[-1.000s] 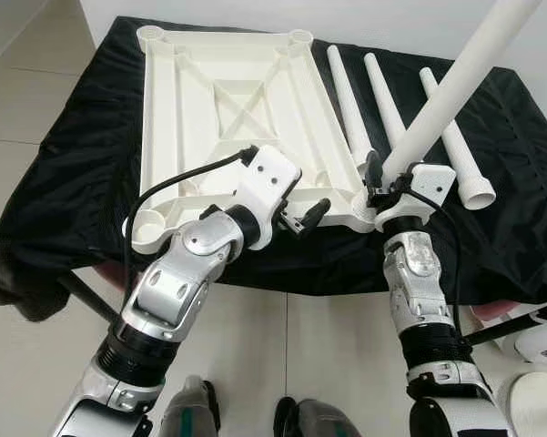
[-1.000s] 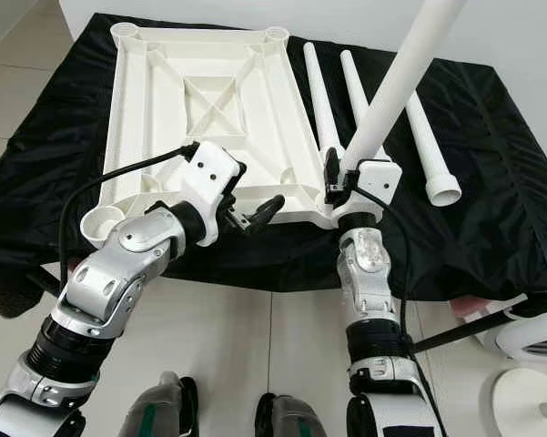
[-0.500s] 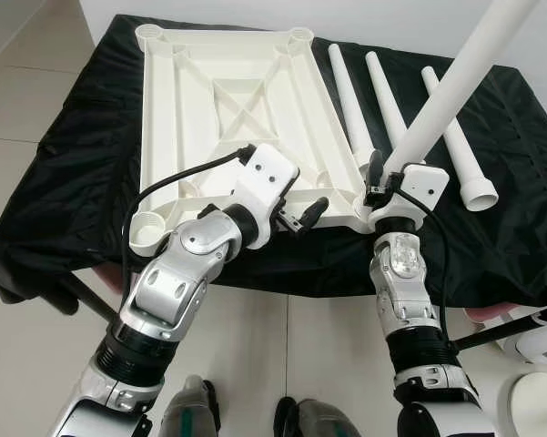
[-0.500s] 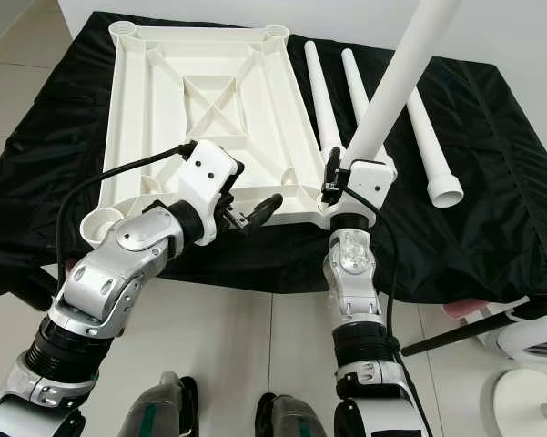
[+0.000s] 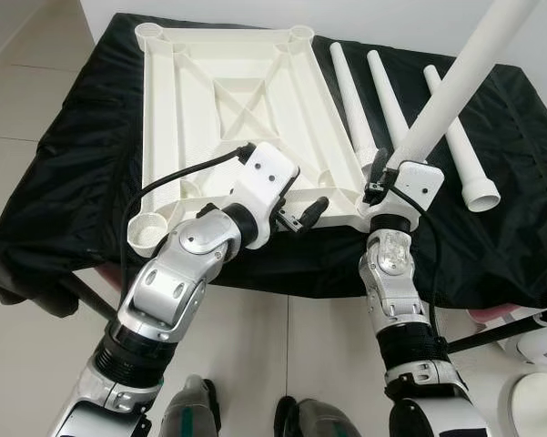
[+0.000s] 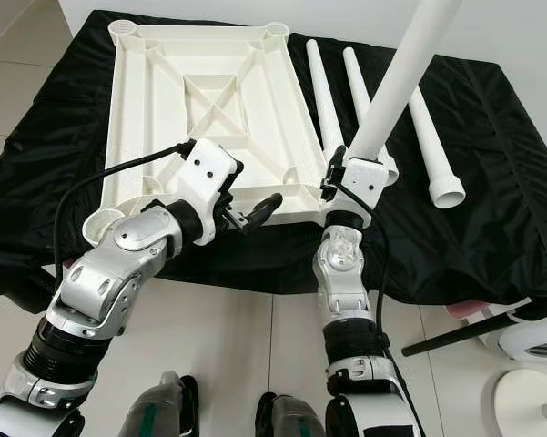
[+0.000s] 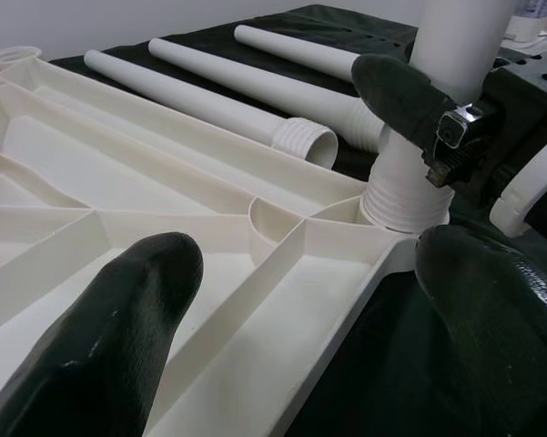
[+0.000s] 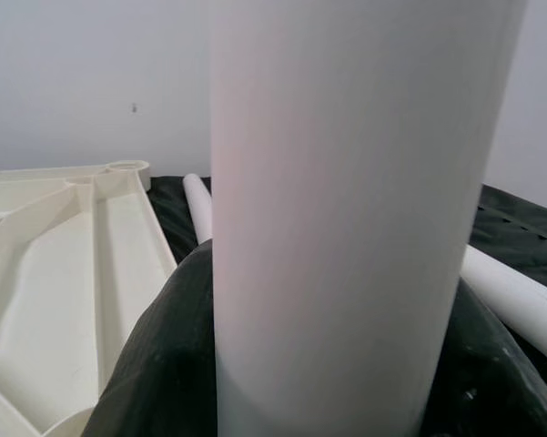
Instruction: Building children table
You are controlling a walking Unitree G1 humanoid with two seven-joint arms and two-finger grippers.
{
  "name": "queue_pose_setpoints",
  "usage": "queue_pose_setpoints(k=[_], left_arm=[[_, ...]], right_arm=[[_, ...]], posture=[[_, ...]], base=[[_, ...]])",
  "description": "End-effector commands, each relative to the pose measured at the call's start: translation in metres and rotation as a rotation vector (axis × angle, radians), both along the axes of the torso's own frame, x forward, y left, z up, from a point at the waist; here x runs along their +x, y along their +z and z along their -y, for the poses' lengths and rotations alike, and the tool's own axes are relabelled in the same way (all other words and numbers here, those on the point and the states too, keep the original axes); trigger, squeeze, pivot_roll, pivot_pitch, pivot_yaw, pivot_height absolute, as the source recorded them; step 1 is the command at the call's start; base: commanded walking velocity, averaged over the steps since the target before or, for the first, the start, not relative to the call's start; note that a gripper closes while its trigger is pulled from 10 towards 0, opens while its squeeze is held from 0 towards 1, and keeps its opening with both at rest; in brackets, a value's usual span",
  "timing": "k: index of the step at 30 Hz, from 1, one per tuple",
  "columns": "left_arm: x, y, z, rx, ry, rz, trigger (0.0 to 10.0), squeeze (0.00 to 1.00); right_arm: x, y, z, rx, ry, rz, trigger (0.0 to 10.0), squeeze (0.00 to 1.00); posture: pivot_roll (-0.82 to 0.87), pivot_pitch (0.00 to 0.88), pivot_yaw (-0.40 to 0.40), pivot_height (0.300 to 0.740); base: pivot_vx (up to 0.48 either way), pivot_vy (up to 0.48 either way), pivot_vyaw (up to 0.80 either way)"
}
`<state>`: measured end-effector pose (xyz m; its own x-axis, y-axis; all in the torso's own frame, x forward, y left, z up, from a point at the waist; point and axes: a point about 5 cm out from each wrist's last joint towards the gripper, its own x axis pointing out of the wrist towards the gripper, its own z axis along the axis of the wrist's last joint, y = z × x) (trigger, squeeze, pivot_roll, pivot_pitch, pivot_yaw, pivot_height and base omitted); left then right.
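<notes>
The white tabletop (image 5: 227,109) lies upside down on a black cloth (image 5: 73,155), ribs up, with round sockets at its corners. An upright leg (image 5: 455,86) stands in the near right socket (image 7: 405,205), its threaded end seated there. The right gripper (image 7: 437,137) is clamped around this leg low down, forearm roughly level. The left gripper (image 5: 305,216) hovers spread apart and empty just over the tabletop's near edge. 3 loose legs (image 5: 387,100) lie on the cloth beside the tabletop.
</notes>
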<state>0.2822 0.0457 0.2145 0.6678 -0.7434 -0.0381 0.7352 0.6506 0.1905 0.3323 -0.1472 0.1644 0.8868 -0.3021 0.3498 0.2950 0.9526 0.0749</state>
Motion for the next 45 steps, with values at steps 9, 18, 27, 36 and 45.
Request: queue_pose_setpoints(k=[9, 18, 27, 36, 45], left_arm=[[-0.005, -0.001, -0.001, -0.004, -0.011, -0.019, 10.0, 0.00], [-0.007, -0.002, -0.002, -0.002, -0.008, -0.022, 10.0, 0.00], [-0.007, -0.001, -0.001, -0.005, -0.014, -0.023, 10.0, 0.00], [-0.008, -0.002, 0.001, -0.011, -0.019, -0.026, 10.0, 0.00], [-0.008, -0.004, 0.001, 0.010, -0.036, -0.029, 10.0, 0.00]], right_arm=[[-0.004, -0.039, 0.002, 0.020, -0.092, -0.170, 10.0, 0.00], [-0.004, -0.038, -0.007, 0.078, -0.077, -0.151, 10.0, 0.00], [-0.004, -0.036, -0.001, 0.101, -0.064, -0.124, 10.0, 1.00], [0.000, -0.032, 0.002, 0.080, -0.032, -0.115, 10.0, 0.00], [0.004, -0.021, 0.002, 0.020, 0.136, -0.076, 10.0, 0.00]], posture=[[0.14, 0.159, -0.050, 0.740], [0.15, 0.149, -0.049, 0.740], [0.14, 0.139, -0.047, 0.740], [0.14, 0.135, -0.051, 0.740], [0.13, 0.135, -0.056, 0.740]], base=[[0.000, 0.000, 0.00], [0.000, 0.000, 0.00], [0.000, 0.000, 0.00], [0.000, 0.000, 0.00], [0.000, 0.000, 0.00]])
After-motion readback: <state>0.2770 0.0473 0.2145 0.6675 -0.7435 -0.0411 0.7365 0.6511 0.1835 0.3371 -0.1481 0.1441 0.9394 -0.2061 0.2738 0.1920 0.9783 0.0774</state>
